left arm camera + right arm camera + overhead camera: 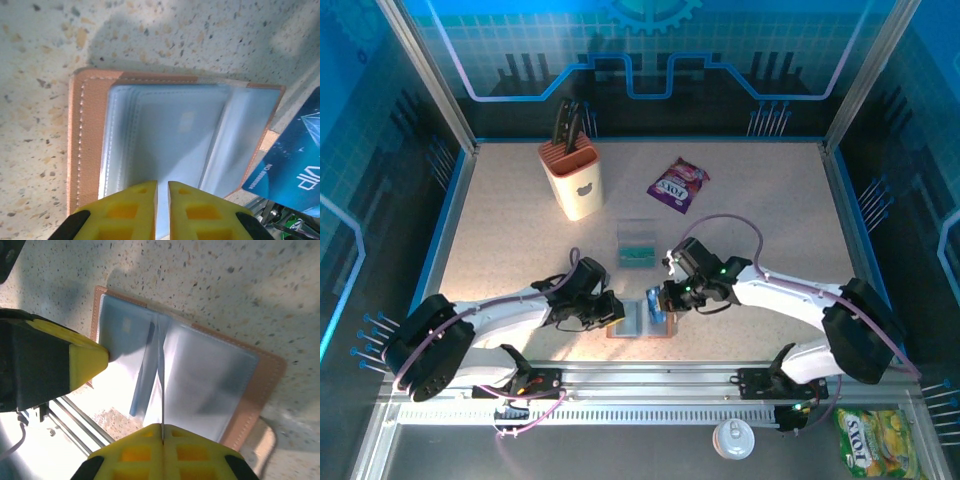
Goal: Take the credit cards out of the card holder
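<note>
Over the open card holder (90,150), left gripper (162,186) is slightly open; right gripper (162,427) grips a blue credit card (290,160).

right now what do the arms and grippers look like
The left arm and right arm have white links with black joints and a purple cable looping alongside. The left gripper and right gripper have chunky yellow fingers with rectangular recesses on black mounts.
</note>
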Motion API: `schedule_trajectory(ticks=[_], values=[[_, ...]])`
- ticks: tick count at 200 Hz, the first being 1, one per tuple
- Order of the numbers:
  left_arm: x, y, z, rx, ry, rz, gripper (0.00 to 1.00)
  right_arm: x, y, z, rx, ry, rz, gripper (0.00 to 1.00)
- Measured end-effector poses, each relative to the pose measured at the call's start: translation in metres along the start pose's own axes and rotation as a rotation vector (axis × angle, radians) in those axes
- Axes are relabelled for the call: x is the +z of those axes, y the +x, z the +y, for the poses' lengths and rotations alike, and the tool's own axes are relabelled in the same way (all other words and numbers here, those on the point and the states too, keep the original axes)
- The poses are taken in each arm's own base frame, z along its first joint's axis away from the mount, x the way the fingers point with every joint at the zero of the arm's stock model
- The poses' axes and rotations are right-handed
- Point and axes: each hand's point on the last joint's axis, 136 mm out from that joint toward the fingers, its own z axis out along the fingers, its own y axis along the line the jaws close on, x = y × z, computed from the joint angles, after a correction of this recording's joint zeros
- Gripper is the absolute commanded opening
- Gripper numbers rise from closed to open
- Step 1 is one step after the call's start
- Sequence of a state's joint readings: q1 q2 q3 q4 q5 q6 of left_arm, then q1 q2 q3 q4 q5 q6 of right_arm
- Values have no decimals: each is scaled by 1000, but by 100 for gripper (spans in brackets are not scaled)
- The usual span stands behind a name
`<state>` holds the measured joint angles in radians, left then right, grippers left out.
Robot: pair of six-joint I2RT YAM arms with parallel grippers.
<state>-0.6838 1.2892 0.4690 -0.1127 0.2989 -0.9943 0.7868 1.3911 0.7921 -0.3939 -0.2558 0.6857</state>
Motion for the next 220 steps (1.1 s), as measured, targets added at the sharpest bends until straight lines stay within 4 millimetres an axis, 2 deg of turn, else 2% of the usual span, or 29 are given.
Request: schedule_trajectory(ticks=[42, 72, 136, 164, 193, 220], values=[[-6, -4, -4, 8, 4, -29, 15, -33, -20, 6, -217, 113, 8, 2], [-9, -4, -1, 7, -7, -39, 15, -45, -28, 2, -372, 203, 57, 0], [-29, -11, -15, 45, 43, -115, 15, -44, -56, 3, -670, 269, 135, 0], [-32, -14, -11, 52, 28, -130, 15, -44, -71, 12, -853, 258, 134, 0], [-32, -15, -5, 54, 7, -129, 15, -44, -96, 22, -1005, 257, 128, 0], [-30, -19, -2, 45, -13, -127, 15, -38, -124, 18, -1072, 259, 151, 0]])
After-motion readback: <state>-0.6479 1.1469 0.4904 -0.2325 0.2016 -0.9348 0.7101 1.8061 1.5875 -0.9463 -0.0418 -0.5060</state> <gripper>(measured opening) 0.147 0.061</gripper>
